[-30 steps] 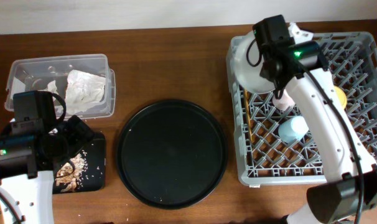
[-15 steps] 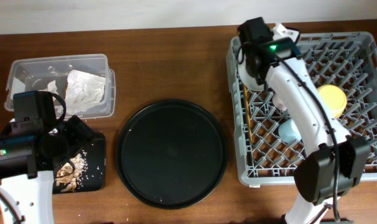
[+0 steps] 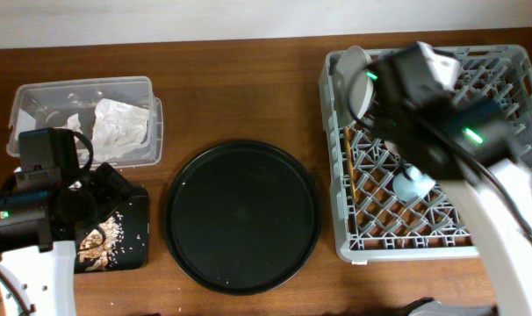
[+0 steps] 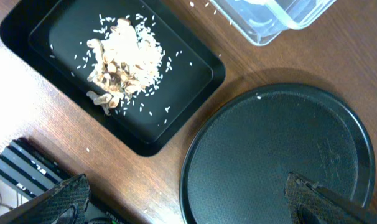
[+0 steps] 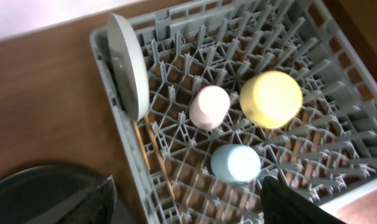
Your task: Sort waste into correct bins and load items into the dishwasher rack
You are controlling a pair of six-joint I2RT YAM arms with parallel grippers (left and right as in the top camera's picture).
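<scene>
Right arm has lifted clear of the plate (image 5: pixel 127 65), which stands on edge in the rack's (image 5: pixel 325 68) far-left corner; right gripper (image 5: pixel 191 199) spread wide above the rack, left gripper (image 4: pixel 188 199) spread too, well left of it.

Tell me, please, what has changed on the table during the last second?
The right gripper let go of the plate and drew back from the far corner of the rack; it is open and empty. The plate now stands on edge there. The left gripper, blue cup, round tray and tub did not move.
</scene>
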